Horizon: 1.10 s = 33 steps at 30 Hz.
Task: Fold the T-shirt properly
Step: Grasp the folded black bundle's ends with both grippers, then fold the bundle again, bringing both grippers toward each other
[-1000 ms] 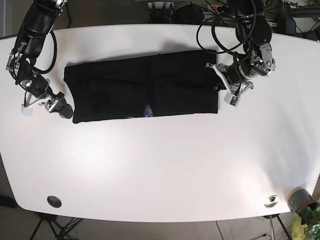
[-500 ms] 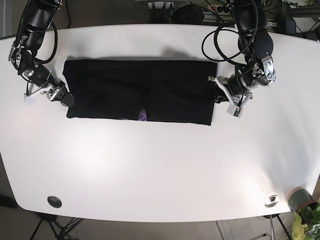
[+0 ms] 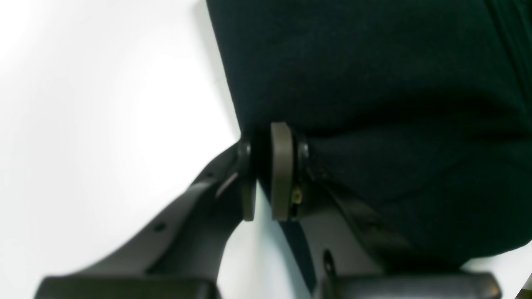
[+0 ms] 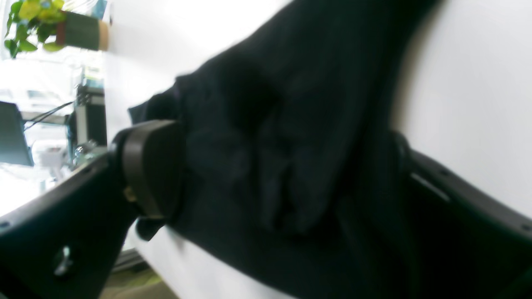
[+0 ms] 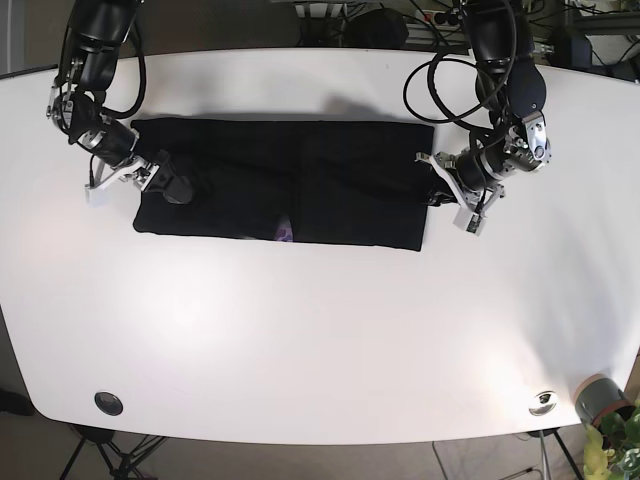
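2 hands grip 1 black T-shirt (image 5: 285,180): the left hand (image 3: 266,174) is pinched nearly closed on the cloth's edge, and the right hand (image 4: 270,174) holds a thick bunched fold between its wider-set fingers. The shirt lies as 1 long folded band across the white bench (image 5: 320,330)

A white table (image 5: 300,330) is filling the view; a potted plant (image 5: 608,412) is standing at its near right corner, cables (image 5: 350,20) lying beyond.
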Tool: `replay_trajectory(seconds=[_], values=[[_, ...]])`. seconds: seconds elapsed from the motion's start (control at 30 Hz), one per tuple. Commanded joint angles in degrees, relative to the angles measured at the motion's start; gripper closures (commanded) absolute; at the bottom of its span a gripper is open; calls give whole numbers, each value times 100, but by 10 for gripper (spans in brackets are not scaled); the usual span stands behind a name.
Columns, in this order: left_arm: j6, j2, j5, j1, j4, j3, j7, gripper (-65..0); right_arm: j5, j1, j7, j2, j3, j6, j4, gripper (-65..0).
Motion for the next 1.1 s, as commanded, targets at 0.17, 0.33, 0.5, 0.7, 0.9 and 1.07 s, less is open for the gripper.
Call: replay_trajectory(seconds=[0.17,0.33,0.5,0.7,0.9,1.07], values=[[-3,-39,51,-31,37,-11,59,-50,-223,81,11,16,-97,28,119,-588],[-3,-39,51,-31,37,-11,59,-50,-609,204,28,-90,-105,28,119,-414],[-3,-39,51,-22,19,-11,59,-50,-820,239,28,-90,-105,28,136,-101],[-3,-30,51,-75,-306,139,42,-50,-926,204,28,-90,-105,28,602,-33],[-3,-4,51,-190,-526,499,33,-50,-926,46,-16,-81,-114,19,1394,-22],[-3,163,34,-190,-605,842,-319,-50,-926,28,-191,-81,-141,-429,1974,-22]])
